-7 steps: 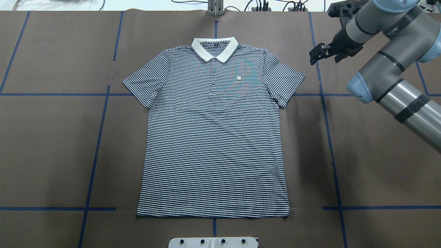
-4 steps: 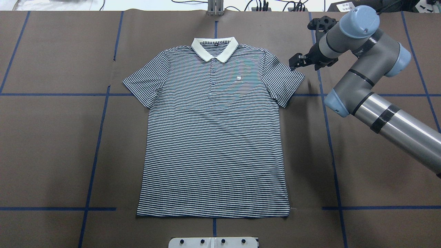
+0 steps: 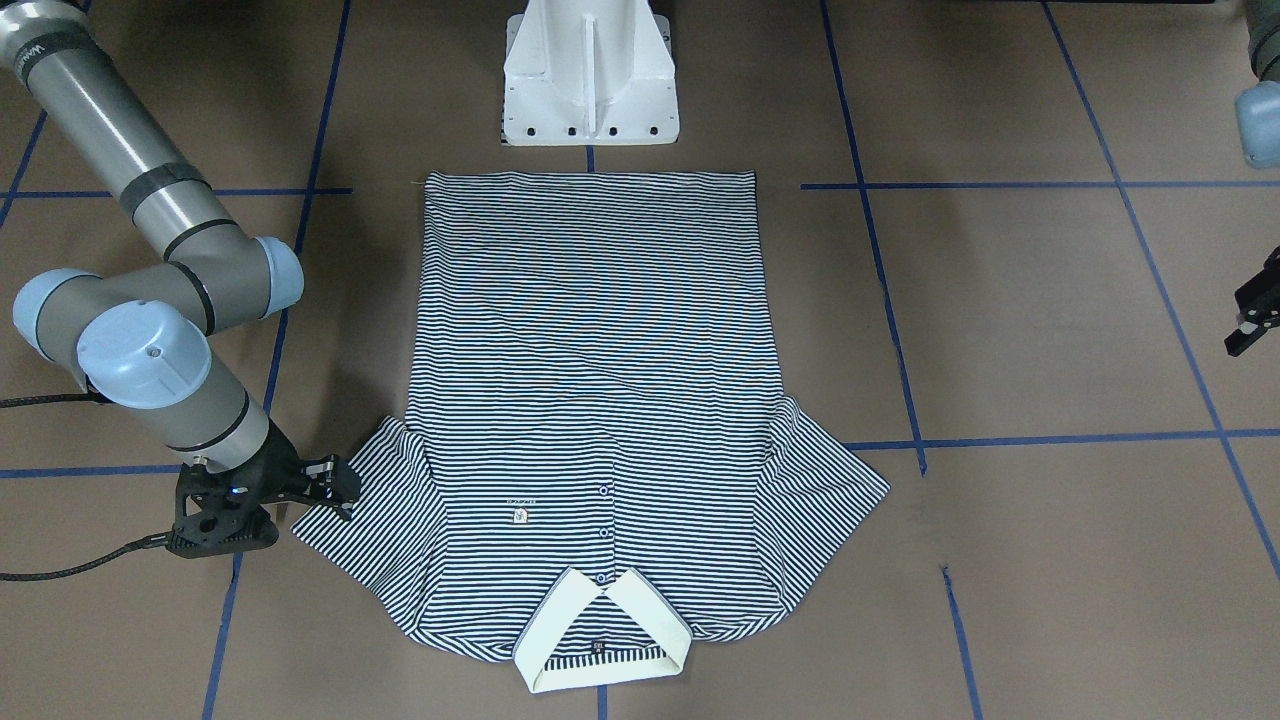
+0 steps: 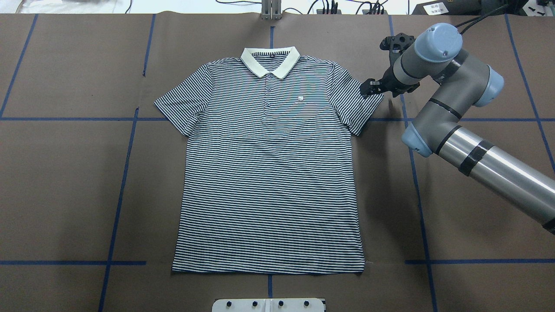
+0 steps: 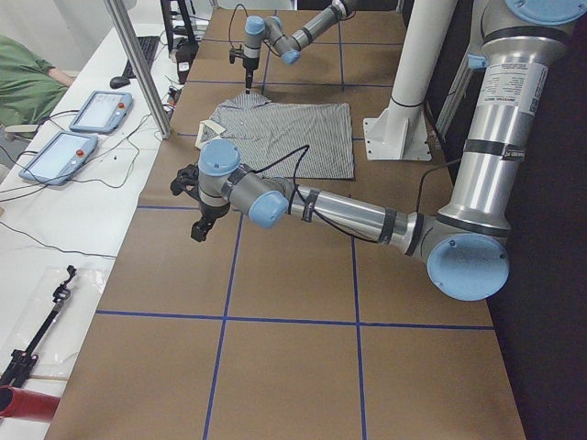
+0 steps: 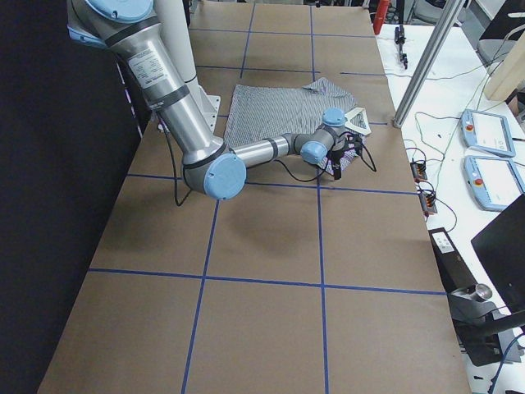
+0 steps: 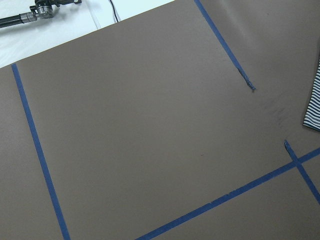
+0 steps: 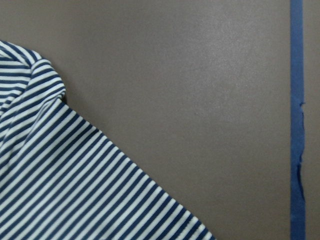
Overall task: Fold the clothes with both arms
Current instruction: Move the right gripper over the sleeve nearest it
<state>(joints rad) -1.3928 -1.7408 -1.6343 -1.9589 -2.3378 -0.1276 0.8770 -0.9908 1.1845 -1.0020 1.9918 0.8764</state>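
Polo shirt: flat on the brown table, collar away from the robot.
Right gripper: at the sleeve's outer corner, jaws wide apart.
Left gripper: seen only from front and side, well clear, jaws apart.

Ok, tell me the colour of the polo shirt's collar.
The collar is plain cream, unlike the striped polo shirt; clearest in the overhead exterior view.

At the front-facing view's right edge, the black two-finger left gripper is cut off, so its jaws cannot be read. Upper right overhead, the black right gripper is too small and dark to tell whether it touches the navy-and-white striped polo shirt.
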